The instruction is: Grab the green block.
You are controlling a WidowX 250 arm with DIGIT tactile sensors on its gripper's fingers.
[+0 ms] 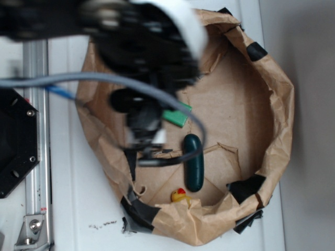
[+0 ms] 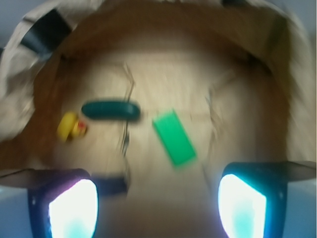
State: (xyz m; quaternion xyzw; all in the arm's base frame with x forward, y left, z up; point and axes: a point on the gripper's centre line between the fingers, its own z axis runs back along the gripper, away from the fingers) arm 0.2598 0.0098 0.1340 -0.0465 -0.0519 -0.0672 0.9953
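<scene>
Green block point(image 2: 174, 138): flat mint slab, lying diagonal on brown paper floor, nothing touching.

Inside the paper-walled basin point(image 1: 272, 104) lie 3 things on its floor — the block point(image 2: 173, 138), the capsule point(image 2: 110, 110) and the duck point(image 2: 71, 127). In the wrist view the capsule lies crosswise left of the block and apart from it, the duck just beside the capsule's left end. The hand point(image 2: 157, 208) hangs above, near side of the block — fingers point(image 2: 73, 208) spread wide. The basin sits on the worktop point(image 1: 78, 209).
</scene>
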